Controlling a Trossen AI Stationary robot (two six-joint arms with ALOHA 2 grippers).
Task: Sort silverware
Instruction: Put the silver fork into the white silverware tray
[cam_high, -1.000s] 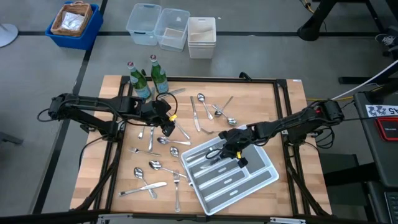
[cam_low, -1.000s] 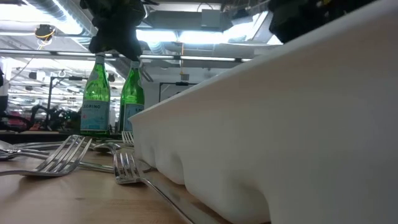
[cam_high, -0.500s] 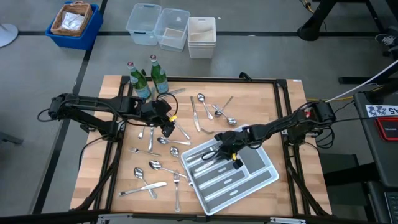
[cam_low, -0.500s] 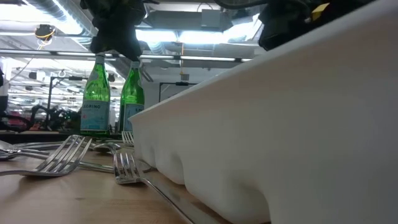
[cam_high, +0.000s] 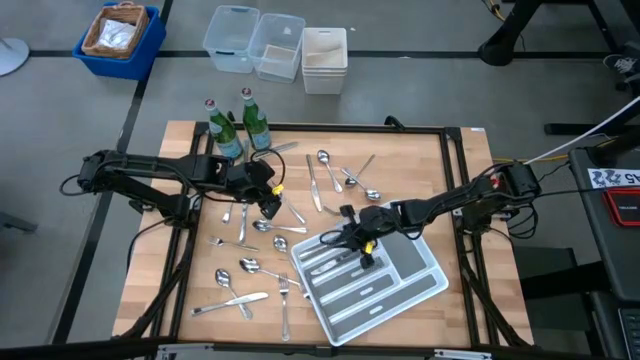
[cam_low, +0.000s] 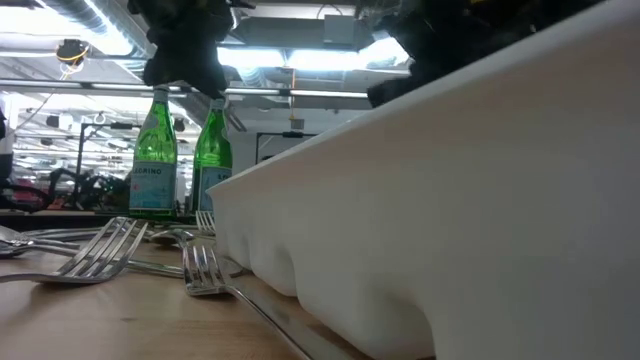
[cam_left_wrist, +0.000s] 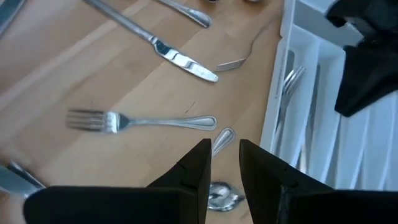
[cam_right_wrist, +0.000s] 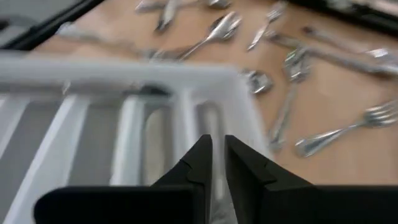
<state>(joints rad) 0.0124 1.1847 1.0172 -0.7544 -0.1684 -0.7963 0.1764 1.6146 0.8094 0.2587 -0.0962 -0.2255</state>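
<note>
The nearly closed, empty left gripper (cam_left_wrist: 224, 163) hovers above a spoon (cam_left_wrist: 219, 186) whose handle points toward the tray (cam_left_wrist: 292, 18).

The left arm is reaching in from the left edge of the surface, extended rightward and held high. Its pincer (cam_high: 268, 203) is hanging left of centre; in the left wrist view its fingers (cam_left_wrist: 198, 169) are standing slightly apart with nothing between them. The right arm is stretching in from the right edge, angled leftward. Its pincer (cam_high: 352, 240) is sitting right of centre, its fingers (cam_right_wrist: 198, 163) showing only a narrow gap.
</note>
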